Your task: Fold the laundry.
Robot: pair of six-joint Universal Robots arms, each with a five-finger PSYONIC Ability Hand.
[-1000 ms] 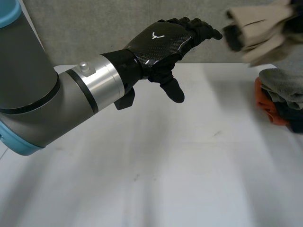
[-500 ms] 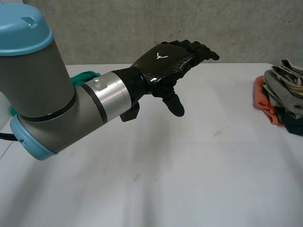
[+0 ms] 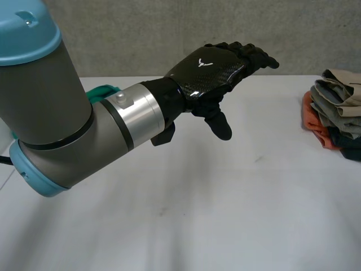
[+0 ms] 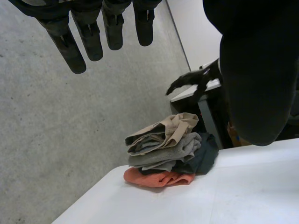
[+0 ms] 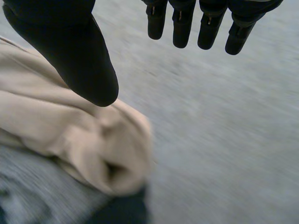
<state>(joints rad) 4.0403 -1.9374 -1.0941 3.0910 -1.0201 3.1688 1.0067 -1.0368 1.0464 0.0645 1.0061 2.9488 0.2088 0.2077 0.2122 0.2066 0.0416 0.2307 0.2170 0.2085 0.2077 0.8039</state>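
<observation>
Entry: beige garment (image 3: 345,78), carried a second ago, now atop the stack (image 3: 334,107) at the desk's (image 3: 225,214) right edge. My right hand (image 5: 79,56) hangs spread and empty just above it; left hand (image 3: 211,70) relaxed, empty. I log one piece stacked.

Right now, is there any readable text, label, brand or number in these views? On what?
No words or numbers can be read in any view.
One sign only: a small white Y-shaped emblem, with no letters, on the back of the left hand.
The stack of folded clothes shows no legible tag or print.
</observation>
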